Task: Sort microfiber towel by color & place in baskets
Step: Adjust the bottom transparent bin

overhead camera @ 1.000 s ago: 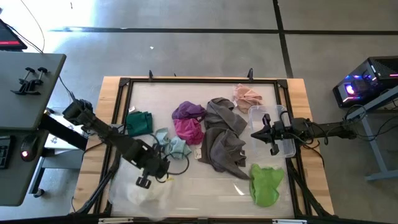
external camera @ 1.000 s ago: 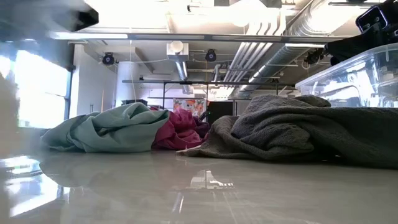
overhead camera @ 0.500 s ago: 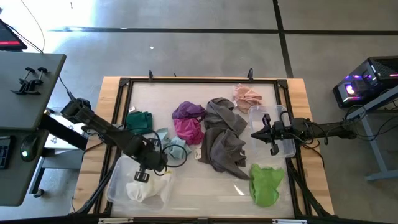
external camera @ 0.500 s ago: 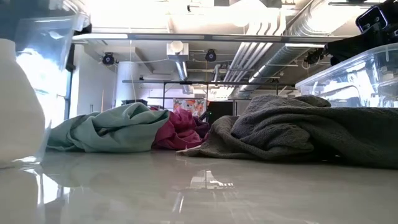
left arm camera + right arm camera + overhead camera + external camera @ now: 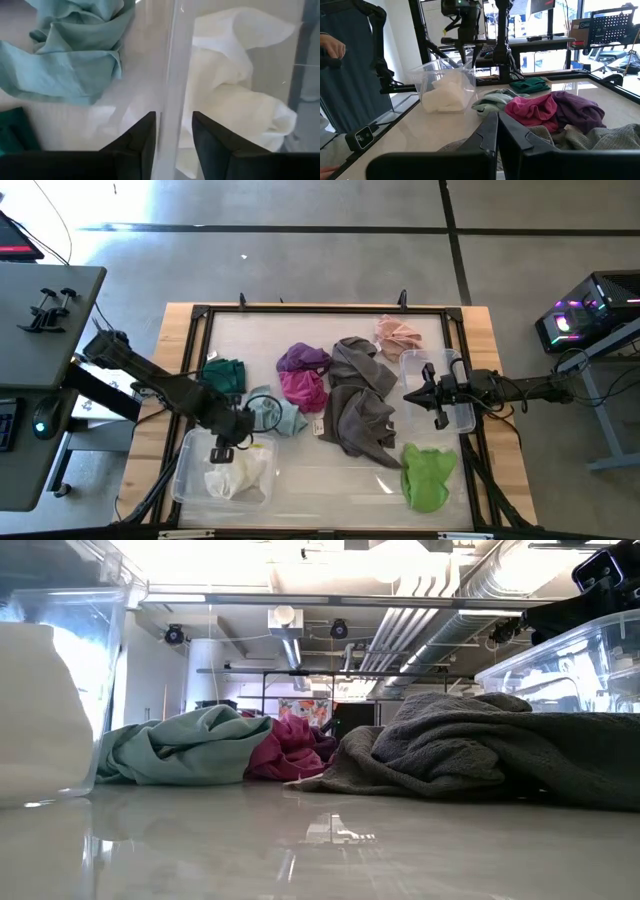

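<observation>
We're dealing with soft, floppy, light towels here, so we're figuring a pinch on any raised fold or ridge is going to work better than going for a flat edge; the grey towel point(image 5: 358, 405) is looking the bulkiest and will probably drape and drag over its neighbours. The bin point(image 5: 190, 472) is stiff, clear and slick-looking, so the rim is the only sensible place to hold it. Right now the left gripper point(image 5: 222, 453) is sitting over that bin's rim at the front-left of the table, and in the wrist view its fingers point(image 5: 145, 137) are straddling the wall with a small gap either side, so it's looking like it's letting go rather than clamping. The white towel point(image 5: 236, 473) is lying inside that bin. The blue towel point(image 5: 277, 413), magenta towel point(image 5: 303, 388), purple towel point(image 5: 303, 359), dark green towel point(image 5: 223, 375), pink towel point(image 5: 398, 335) and lime towel point(image 5: 429, 475) are all lying loose on the table. The right gripper point(image 5: 428, 395) is parked shut over the small bin point(image 5: 461, 414). Compared with a second ago, the bin is sitting further onto the table, now fully in frame.
</observation>
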